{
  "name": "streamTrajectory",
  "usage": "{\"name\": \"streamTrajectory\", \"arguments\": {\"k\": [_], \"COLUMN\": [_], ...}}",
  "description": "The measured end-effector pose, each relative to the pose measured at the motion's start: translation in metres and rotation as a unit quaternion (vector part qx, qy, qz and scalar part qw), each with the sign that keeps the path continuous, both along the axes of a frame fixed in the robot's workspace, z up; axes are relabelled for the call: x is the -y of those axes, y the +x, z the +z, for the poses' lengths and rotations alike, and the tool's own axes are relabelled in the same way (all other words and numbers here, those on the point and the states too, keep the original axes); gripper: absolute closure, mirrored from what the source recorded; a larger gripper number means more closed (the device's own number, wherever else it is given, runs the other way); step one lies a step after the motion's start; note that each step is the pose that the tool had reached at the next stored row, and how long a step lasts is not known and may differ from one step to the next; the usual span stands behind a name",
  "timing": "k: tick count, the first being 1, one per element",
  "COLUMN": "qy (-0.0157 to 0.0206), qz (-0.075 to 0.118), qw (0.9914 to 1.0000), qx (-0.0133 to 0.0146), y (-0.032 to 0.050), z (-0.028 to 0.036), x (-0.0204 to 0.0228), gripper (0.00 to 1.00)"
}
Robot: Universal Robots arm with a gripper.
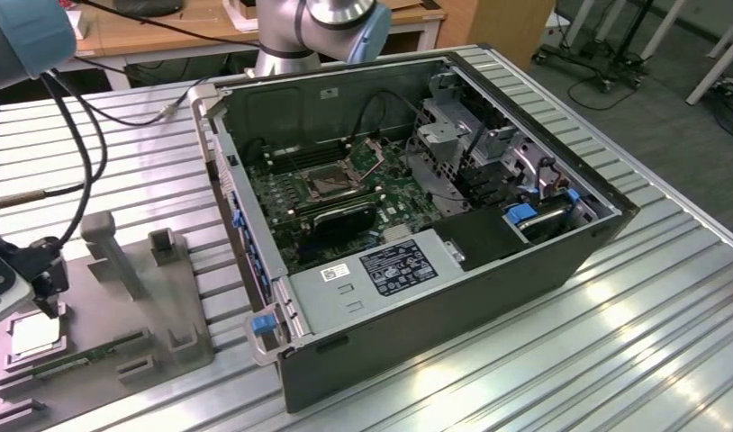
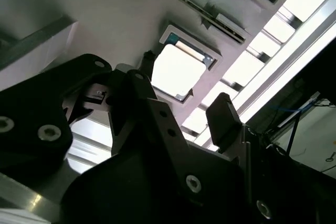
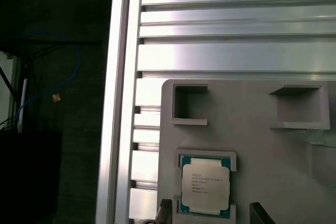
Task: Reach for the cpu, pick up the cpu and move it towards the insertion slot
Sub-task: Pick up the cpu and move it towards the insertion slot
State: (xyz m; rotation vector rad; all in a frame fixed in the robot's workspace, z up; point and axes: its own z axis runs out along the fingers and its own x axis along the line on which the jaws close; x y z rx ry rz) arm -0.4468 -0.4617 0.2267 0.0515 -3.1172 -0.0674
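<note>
Gripper (image 2: 184, 81) hangs over the cpu (image 3: 205, 186), fingers (image 2: 223, 121) apart, 1 each side, no contact evident. Cpu lies flat in a recess of the grey tray (image 3: 273, 150). Judged light, stiff, smooth-faced, delicate underneath: take it by 2 opposite edges, gently.

In the exterior view the hand (image 1: 50, 301) over the grey tray (image 1: 162, 297) is cut by the picture's edge, as is the tray's corner beside the cpu (image 1: 36, 336). In the second wrist view the hand's dark body hides the tray's nearer part and a bit of the cpu's edge. The insertion slot (image 1: 330, 183), well apart from the tray inside the computer case (image 1: 463, 270), is too small to show its contacts.
</note>
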Motion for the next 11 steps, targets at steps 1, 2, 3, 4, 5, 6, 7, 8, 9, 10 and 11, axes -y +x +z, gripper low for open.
{"name": "streamTrajectory", "arguments": {"k": [1,2,3,4,5,6,7,8,9,10,11], "qy": [0.0002,0.0006,0.0012,0.0019,0.0023,0.0024,0.0025,0.0026,0.0026,0.0027,0.0027], "qz": [0.000,0.000,0.000,0.000,0.000,0.000,0.000,0.000,0.000,0.000,0.000], "qw": [1.00000,1.00000,1.00000,1.00000,1.00000,1.00000,1.00000,1.00000,1.00000,1.00000,1.00000], "qx": [0.0000,-0.0001,-0.0005,-0.0009,-0.0011,-0.0011,-0.0011,-0.0010,-0.0010,-0.0010,-0.0010], "y": [0.0001,0.0003,0.0006,0.0006,0.0006,0.0006,0.0006,0.0007,0.0007,0.0007,0.0007], "z": [-0.0019,-0.0035,-0.0048,-0.0055,-0.0057,-0.0057,-0.0058,-0.0059,-0.0059,-0.0059,-0.0059], "x": [0.0000,0.0001,0.0002,0.0001,0.0001,0.0001,0.0001,0.0001,0.0001,0.0001,0.0001], "gripper": [0.33,0.33,0.33,0.33,0.33,0.33,0.33,0.33,0.33,0.33,0.33]}}
